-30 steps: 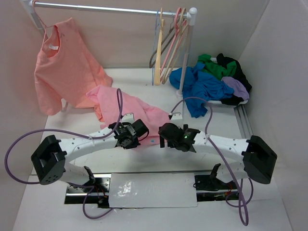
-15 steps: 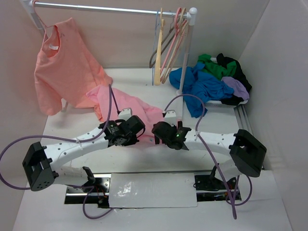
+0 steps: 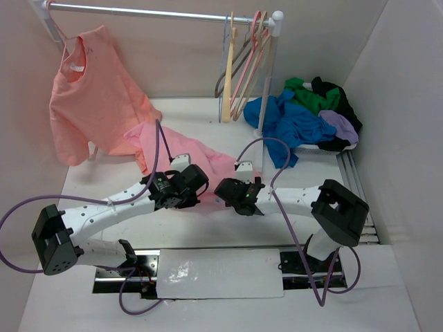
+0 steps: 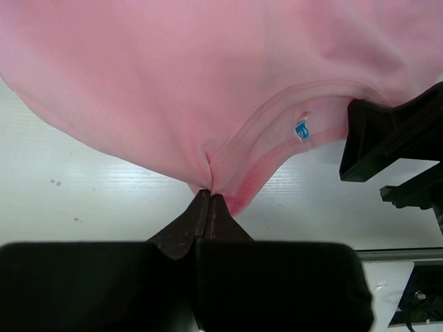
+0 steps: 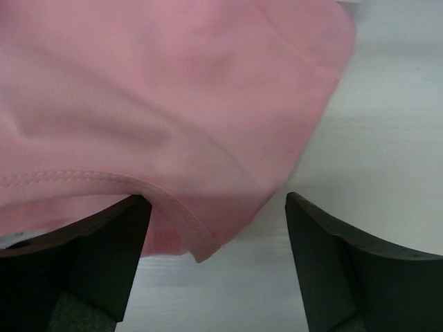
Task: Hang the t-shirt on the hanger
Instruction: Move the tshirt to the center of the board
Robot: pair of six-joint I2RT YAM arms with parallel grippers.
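The pink t-shirt (image 3: 181, 153) lies crumpled on the white table, its neckline between my two grippers. My left gripper (image 3: 196, 198) is shut on the edge of the neckline (image 4: 208, 197), with the small teal mark (image 4: 301, 129) just right of the pinch. My right gripper (image 3: 223, 192) is open, and the shoulder corner by the shirt's neckline (image 5: 197, 242) lies between its spread fingers (image 5: 111, 256). The t-shirt fills the top of the right wrist view (image 5: 159, 104). The thin bluish-grey hanger (image 3: 223, 97) hangs on the rail at the back, among thicker hangers.
A salmon-orange shirt (image 3: 93, 90) hangs at the rail's left end. Cream and pink hangers (image 3: 246, 69) hang by the right post (image 3: 268, 76). A heap of blue, green, black and lilac garments (image 3: 308, 117) lies at the back right. Purple cables loop over both arms.
Both arms have reached forward toward the shirt's neckline. The right gripper has shifted left and now straddles the shoulder corner. The left gripper stays shut on the neckline's edge.
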